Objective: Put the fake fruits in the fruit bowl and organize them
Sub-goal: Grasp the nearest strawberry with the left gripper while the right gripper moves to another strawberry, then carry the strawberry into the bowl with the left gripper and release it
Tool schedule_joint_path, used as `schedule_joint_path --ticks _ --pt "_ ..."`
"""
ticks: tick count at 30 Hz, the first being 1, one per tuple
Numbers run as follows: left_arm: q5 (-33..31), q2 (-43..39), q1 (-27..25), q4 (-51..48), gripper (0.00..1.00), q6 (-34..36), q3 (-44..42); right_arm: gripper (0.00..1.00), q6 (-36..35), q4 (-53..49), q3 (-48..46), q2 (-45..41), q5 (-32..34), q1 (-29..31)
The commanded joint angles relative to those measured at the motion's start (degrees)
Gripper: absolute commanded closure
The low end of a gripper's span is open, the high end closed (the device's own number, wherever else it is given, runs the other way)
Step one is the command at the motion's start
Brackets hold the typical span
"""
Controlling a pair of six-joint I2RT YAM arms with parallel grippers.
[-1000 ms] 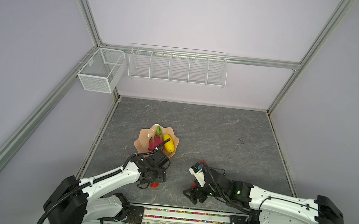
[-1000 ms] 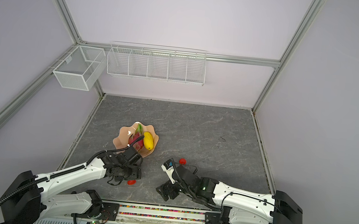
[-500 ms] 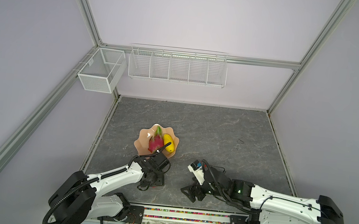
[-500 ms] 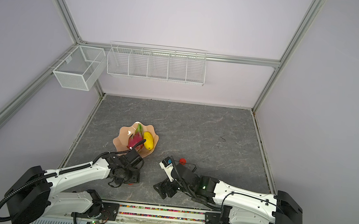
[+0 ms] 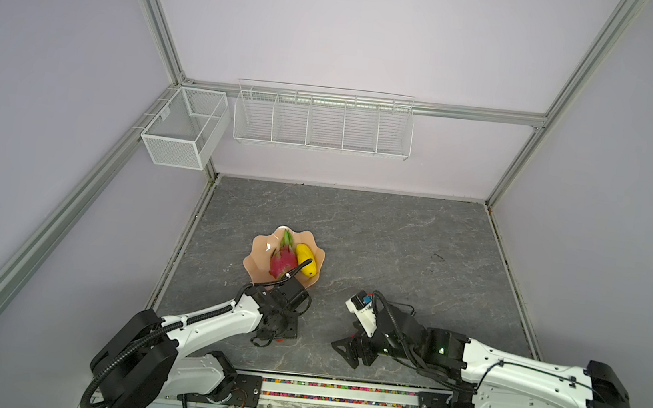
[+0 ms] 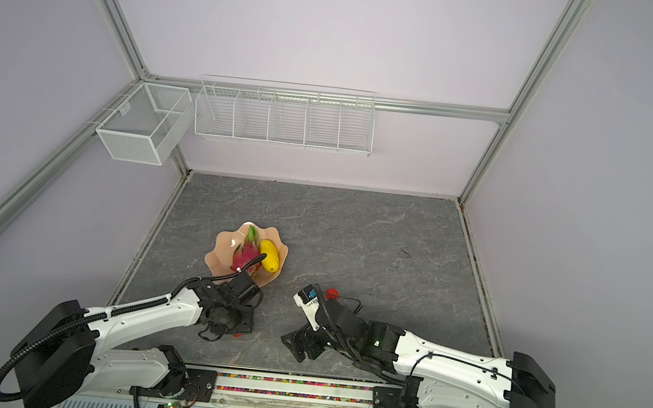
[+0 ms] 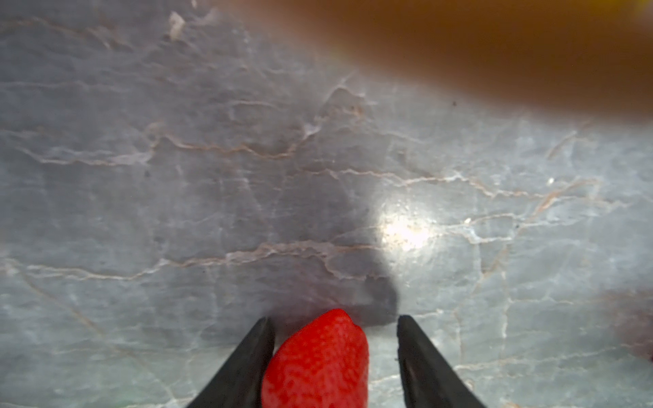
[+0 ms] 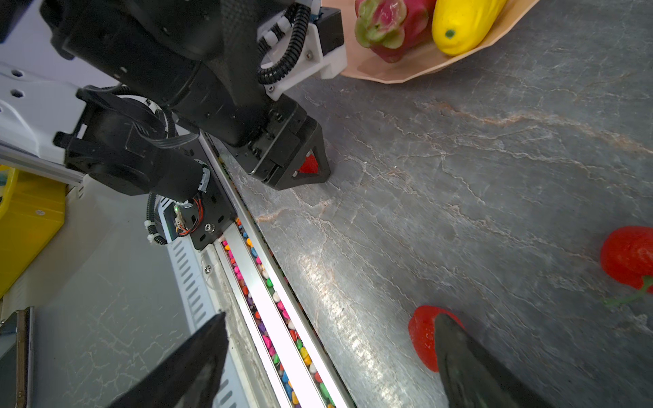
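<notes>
The peach-pink fruit bowl (image 5: 259, 247) (image 6: 219, 249) sits left of centre and holds the magenta dragon fruit (image 5: 281, 262) (image 8: 392, 21) and the yellow fruit (image 5: 306, 259) (image 8: 459, 24). Just in front of it my left gripper (image 7: 334, 319) (image 5: 280, 336) points down at the table, jaws around a red strawberry (image 7: 318, 360). One finger touches it; a gap shows at the other. My right gripper (image 8: 330, 316) (image 5: 350, 350) stands wide open well above the table. A second strawberry (image 8: 422, 339) shows partly behind one of its fingers. A third strawberry (image 8: 625, 256) (image 6: 332, 293) lies further off.
Two white wire baskets (image 5: 321, 120) (image 5: 182, 130) hang on the back and left walls. A rail filled with coloured beads (image 8: 268, 318) runs along the table's front edge, close to both grippers. A yellow box (image 8: 28, 219) sits below the table edge.
My left gripper has moved over the strawberry near the front, come down around it, and narrowed its jaws. The right arm has stayed nearly in place, still open.
</notes>
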Motion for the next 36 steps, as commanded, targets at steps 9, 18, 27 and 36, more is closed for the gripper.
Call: schedule_joint_path --ticks 9,18,27,36 --pt "1.07 -3.20 -0.23 -3.16 0.58 0.69 2.11 0.07 -0.42 -2.35 0.47 -1.40 2.14 0.23" --pt "2.33 -6.49 -0.32 -4.33 0.62 1.09 5.75 0.04 -3.22 -0.59 3.60 1.37 1.99 -0.64" --pt "-3.79 -12.14 6.44 -8.92 0.63 5.00 15.15 0.04 -6.68 1.78 10.42 8.05 -2.63 -1.37" --pt "-2.65 -7.41 25.51 -8.84 0.64 15.96 20.19 0.04 -8.24 2.77 13.06 11.63 -4.50 -1.56"
